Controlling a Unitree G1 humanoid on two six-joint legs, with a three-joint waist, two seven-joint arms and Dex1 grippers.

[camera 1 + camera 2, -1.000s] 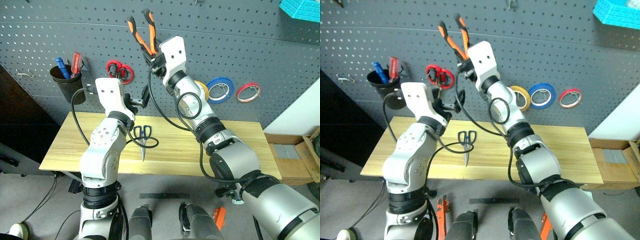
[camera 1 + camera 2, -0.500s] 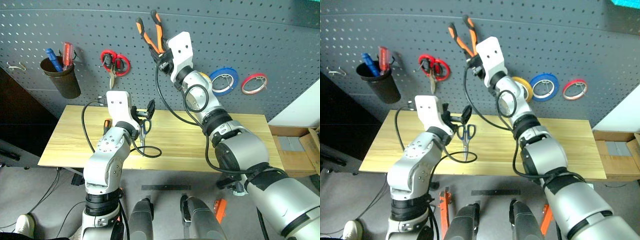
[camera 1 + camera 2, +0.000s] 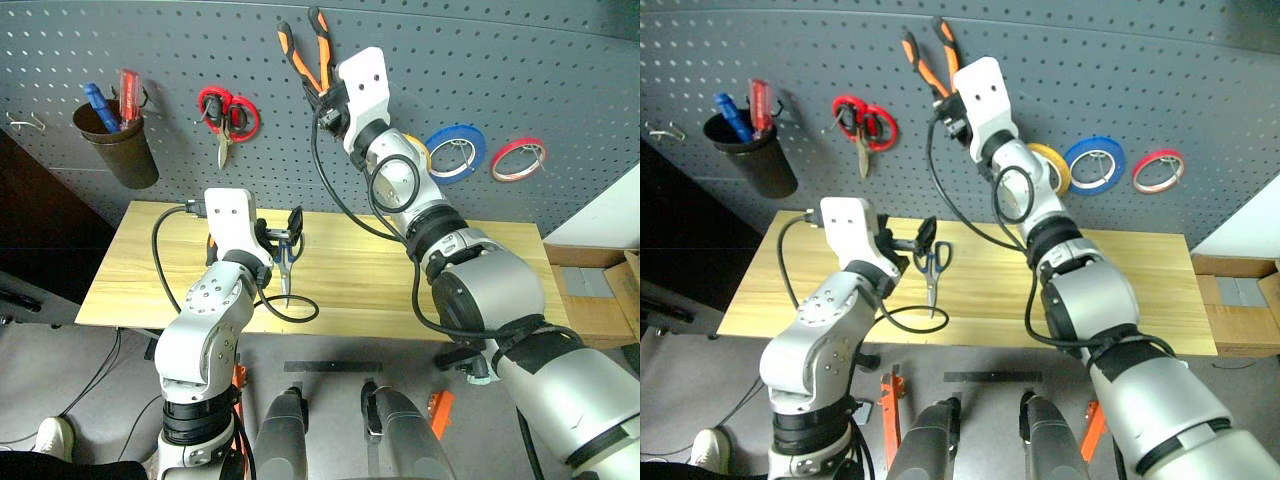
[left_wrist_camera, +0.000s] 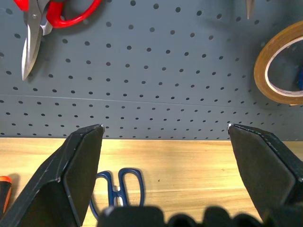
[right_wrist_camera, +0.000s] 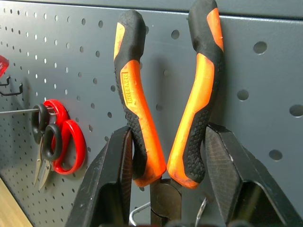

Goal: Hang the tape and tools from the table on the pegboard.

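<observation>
Right tool [image 5: 163, 156] is up at the pegboard [image 3: 560, 80], clamped on the pliers [image 3: 305, 52], orange-and-black handles pointing up against the panel. Left tool [image 4: 165, 156] hangs low over the tabletop [image 3: 140, 270], fingers spread wide with nothing between them. Blue-handled scissors [image 3: 932, 265] lie flat on the wood just beside it. The yellow-tan tape [image 4: 279, 71] hangs on the board next to the blue roll [image 3: 455, 153].

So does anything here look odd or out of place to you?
Nothing looks broken or spilled. The right pincer holds the pliers handles-up against the pegboard, not yet hung. The blue-handled scissors lie on the table, and a screwdriver's orange-and-black handle shows beside them.
</observation>
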